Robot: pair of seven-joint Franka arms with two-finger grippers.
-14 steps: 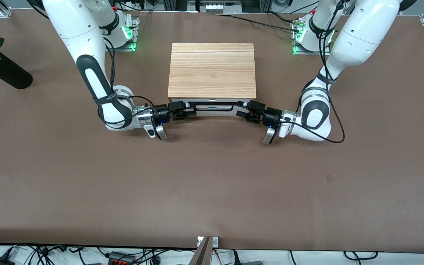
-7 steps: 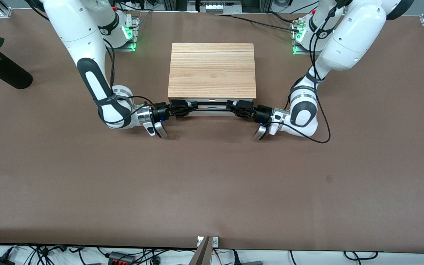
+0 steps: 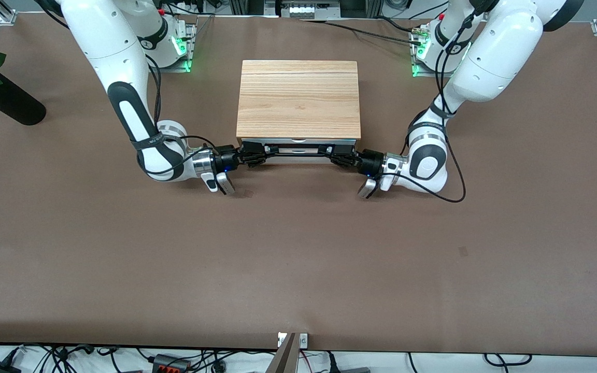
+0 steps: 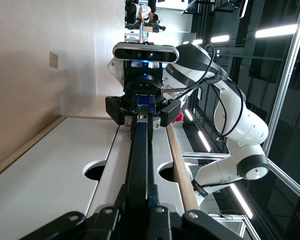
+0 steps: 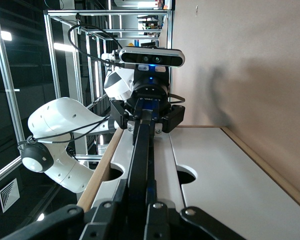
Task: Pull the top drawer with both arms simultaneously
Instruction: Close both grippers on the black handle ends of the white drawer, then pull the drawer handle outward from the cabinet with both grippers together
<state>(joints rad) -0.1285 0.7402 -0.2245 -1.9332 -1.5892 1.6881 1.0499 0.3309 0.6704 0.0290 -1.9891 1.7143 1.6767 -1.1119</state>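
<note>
While the brown-covered table (image 3: 298, 259) lies broad beneath them, we see two large white jointed arms reaching in low from their bases, the right arm (image 3: 122, 88) and the left arm (image 3: 485, 67), meeting at the front of a light-wood box cabinet (image 3: 298, 98) that stands midway between the two bases. At the right arm's end of the table a black cylindrical vase with a red rose (image 3: 3, 98) stands upright, well apart from both sets of fingers.

Just under the cabinet's wooden top sits the top drawer (image 3: 298, 157), a shallow wide drawer with a white front panel, which looks closed or nearly so. Its long thin black bar handle (image 3: 298, 151) runs straight from one set of fingers to the other.

We find the right gripper (image 3: 263, 152) at the handle's end toward the right arm, its black fingers (image 5: 121, 200) narrowed onto the bar, which passes between them in the right wrist view. The left gripper (image 3: 332, 152) is at the handle's other end, its black fingers (image 4: 160, 212) likewise closed down around the bar. In each wrist view the bar leads away from the near fingers to the other gripper clamped on it, with the white panel just beside the fingers.
</note>
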